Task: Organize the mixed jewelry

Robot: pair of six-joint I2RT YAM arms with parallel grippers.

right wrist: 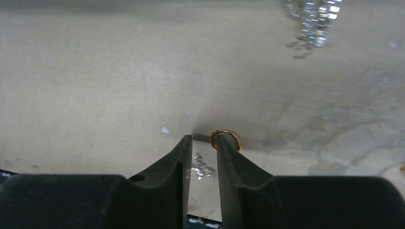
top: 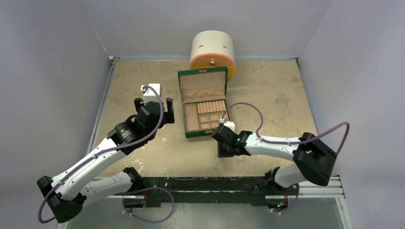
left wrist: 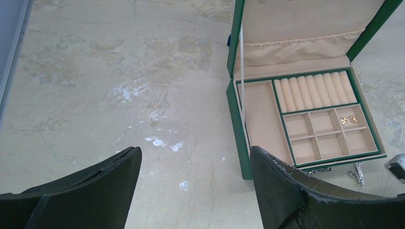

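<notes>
The mixed jewelry lies in front of the open green box. A small gold ring sits on the table against the outer tip of my right gripper's right finger. Tiny silvery bits lie on the table in the narrow gap between its fingers. My right gripper stands low over them, slightly open, clamping nothing. A sparkly silver piece lies farther off, seen also by the box's front. Two gold pieces rest in a small compartment. My left gripper hovers wide open, left of the box.
A white and orange cylindrical container stands behind the box at the back wall. A dark gripper finger shows under my right wrist. Grey walls close the table on the left, the back and the right.
</notes>
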